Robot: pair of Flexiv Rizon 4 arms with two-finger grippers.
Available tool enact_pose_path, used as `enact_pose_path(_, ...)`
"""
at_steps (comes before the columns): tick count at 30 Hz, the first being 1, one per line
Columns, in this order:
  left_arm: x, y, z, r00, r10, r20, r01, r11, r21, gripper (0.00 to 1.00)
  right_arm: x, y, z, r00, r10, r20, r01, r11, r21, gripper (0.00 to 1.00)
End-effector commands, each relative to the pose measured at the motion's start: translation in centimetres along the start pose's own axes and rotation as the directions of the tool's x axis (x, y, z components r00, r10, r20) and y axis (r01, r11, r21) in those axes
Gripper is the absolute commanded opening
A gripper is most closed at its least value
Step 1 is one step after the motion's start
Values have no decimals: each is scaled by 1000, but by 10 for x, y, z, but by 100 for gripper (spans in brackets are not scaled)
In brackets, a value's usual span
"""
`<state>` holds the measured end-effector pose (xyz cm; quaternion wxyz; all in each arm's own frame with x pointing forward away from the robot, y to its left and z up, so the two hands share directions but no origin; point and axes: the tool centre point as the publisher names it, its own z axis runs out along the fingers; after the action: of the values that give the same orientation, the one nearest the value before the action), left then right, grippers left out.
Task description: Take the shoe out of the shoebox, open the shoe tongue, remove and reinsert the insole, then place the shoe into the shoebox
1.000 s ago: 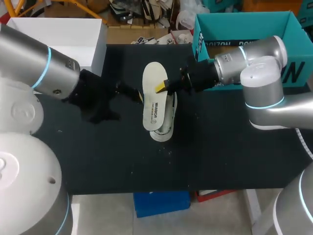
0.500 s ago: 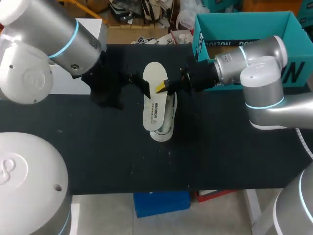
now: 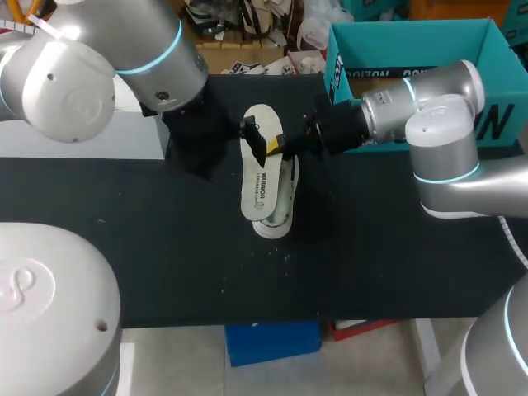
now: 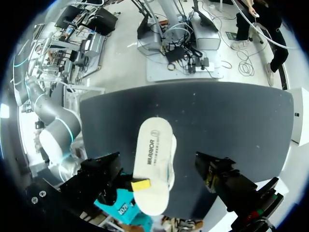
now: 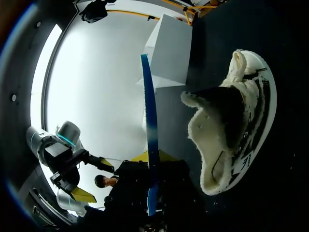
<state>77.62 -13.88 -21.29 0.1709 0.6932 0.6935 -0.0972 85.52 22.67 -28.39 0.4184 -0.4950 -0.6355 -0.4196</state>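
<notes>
The white insole [image 3: 261, 165] hangs over the table, with my right gripper [image 3: 274, 147] shut on its right edge. Under it the white shoe [image 3: 279, 213] lies on the black table. My left gripper [image 3: 252, 135] is open at the insole's left edge. In the left wrist view the insole [image 4: 153, 159] sits between my left gripper's [image 4: 157, 166] wide-spread fingers [image 4: 216, 174], which do not touch it. In the right wrist view my right gripper [image 5: 152, 162] pinches the insole [image 5: 150, 125], seen edge-on, with the fleece-lined shoe [image 5: 227, 130] beside it. The teal shoebox [image 3: 388, 41] stands at the back right.
A white box [image 3: 124, 45] stands at the table's back left, behind my left arm. The black table top [image 3: 371, 247] stretches to the front and right of the shoe.
My left arm has swung toward the back, turning its open gripper at the insole. The right arm, the insole and the shoe have not moved.
</notes>
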Motion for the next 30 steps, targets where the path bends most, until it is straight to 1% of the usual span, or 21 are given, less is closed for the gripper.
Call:
enact_pose_path(1,-6,5,7,1000,8,-14,-8,1000,6,100,0,0,2,1000,1,1,-1,1000,-1,0)
enact_pose_path(9,-12,20,19,1000,25,-16,-25,999,24,100,0,0,2,1000,1,1,-1,1000,-1,0)
enact_pose_path(15,-16,39,25,999,33,-18,-33,999,31,100,0,0,2,1000,1,1,-1,1000,-1,0)
enact_pose_path(24,-21,78,26,999,38,-25,-37,999,19,100,0,0,2,1000,1,1,-1,1000,-1,0)
enact_pose_path(30,-19,107,25,999,34,-38,-34,999,0,100,0,0,2,1000,1,1,-1,1000,-1,0)
